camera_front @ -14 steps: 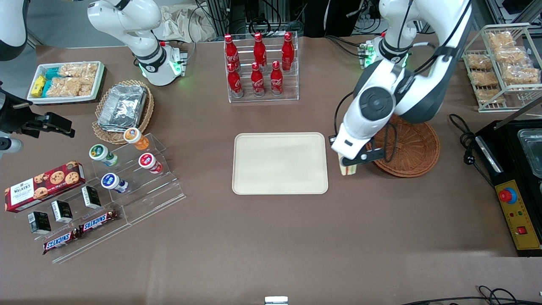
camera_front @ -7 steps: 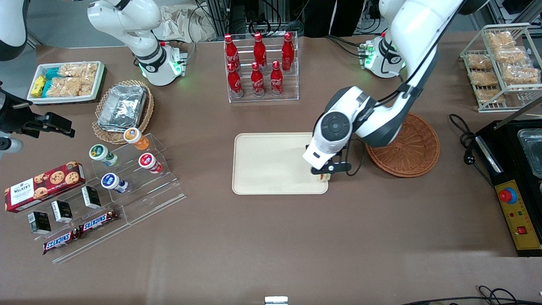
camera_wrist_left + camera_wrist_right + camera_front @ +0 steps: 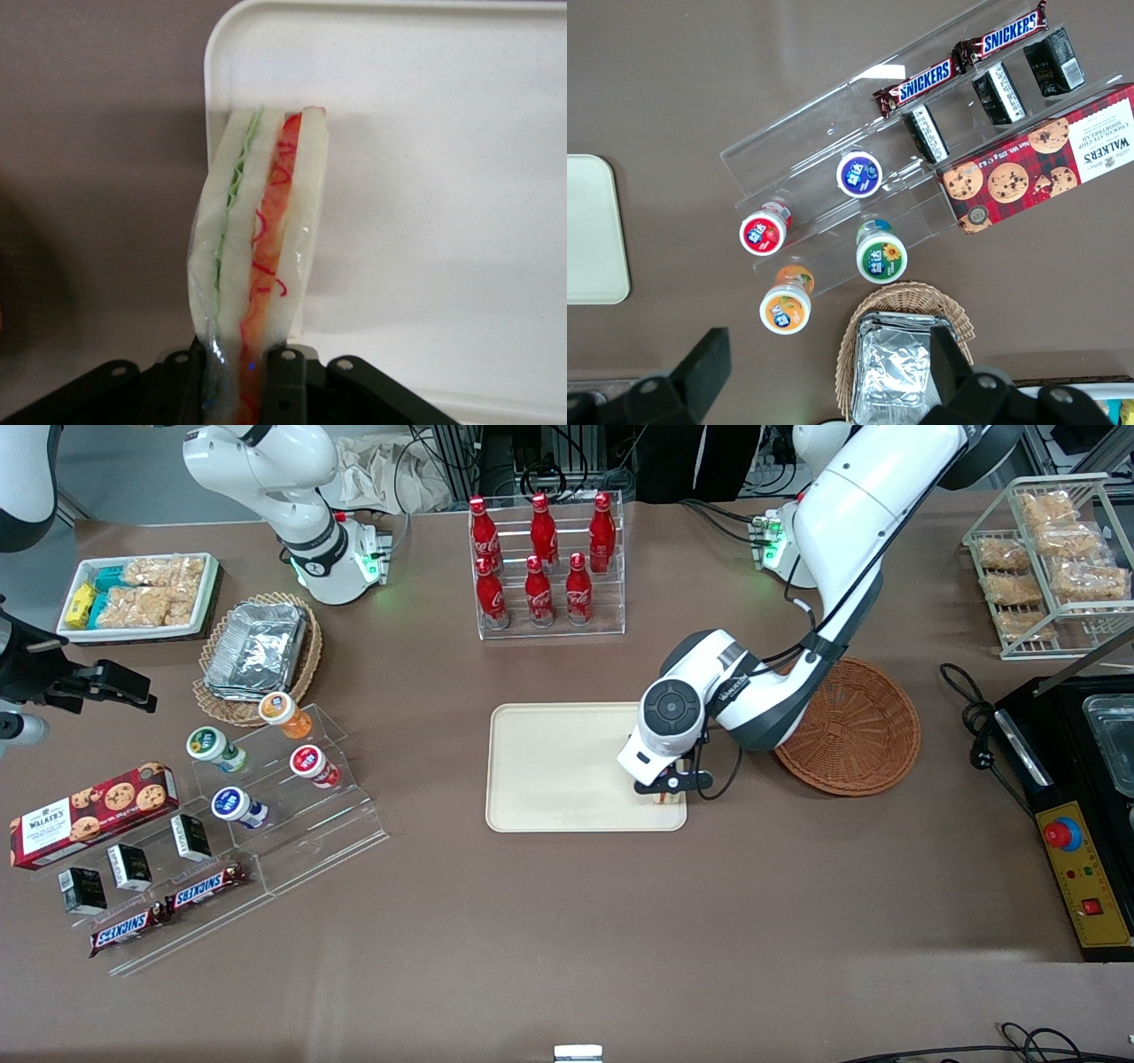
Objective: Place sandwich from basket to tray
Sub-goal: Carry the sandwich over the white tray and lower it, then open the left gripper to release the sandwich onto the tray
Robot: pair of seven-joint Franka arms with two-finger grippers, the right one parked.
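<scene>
Left wrist view: claw (image 3: 239, 376) pinches plastic-wrapped sandwich (image 3: 259, 257).

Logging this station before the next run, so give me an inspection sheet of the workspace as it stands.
Surface: brown table, no spills seen.
Job's things: sandwich held over the tray at its corner nearest the basket; basket holds nothing seen.
Clutter: cola bottles, foil containers, yogurt cups, cookie box, snack rack.
Grippers: pincer shut on the sandwich, low over the tray.
Cables: black cord beside the control box.
Surroundings: cluttered bench past the table's edge.
</scene>
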